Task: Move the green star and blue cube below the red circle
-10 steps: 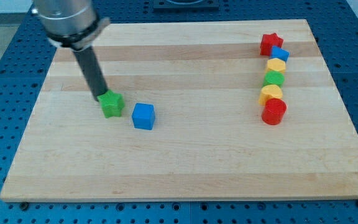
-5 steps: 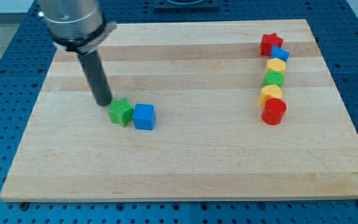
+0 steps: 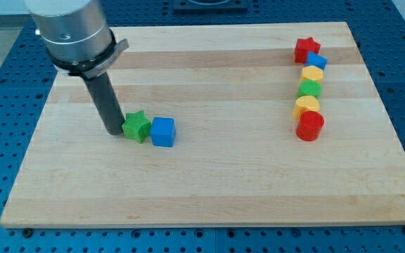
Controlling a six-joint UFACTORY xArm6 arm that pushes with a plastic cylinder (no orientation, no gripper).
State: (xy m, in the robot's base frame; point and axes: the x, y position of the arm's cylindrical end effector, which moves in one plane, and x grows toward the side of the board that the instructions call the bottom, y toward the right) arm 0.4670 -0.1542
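The green star [image 3: 137,126] lies left of centre on the board, touching the blue cube [image 3: 163,131] on its right. My tip [image 3: 114,131] is right against the green star's left side. The red circle [image 3: 310,126] sits at the view's right, the lowest block of a column of blocks, far from the star and cube.
Above the red circle, a column runs up: a yellow block [image 3: 306,107], a green block [image 3: 310,89], a yellow block [image 3: 313,73], a blue block [image 3: 317,61] and a red star [image 3: 306,49]. The wooden board [image 3: 209,190] lies on a blue perforated table.
The green star was pushed right until it touched the blue cube. My tip then moved level toward the viewer, from beside the star's upper left to its left side.
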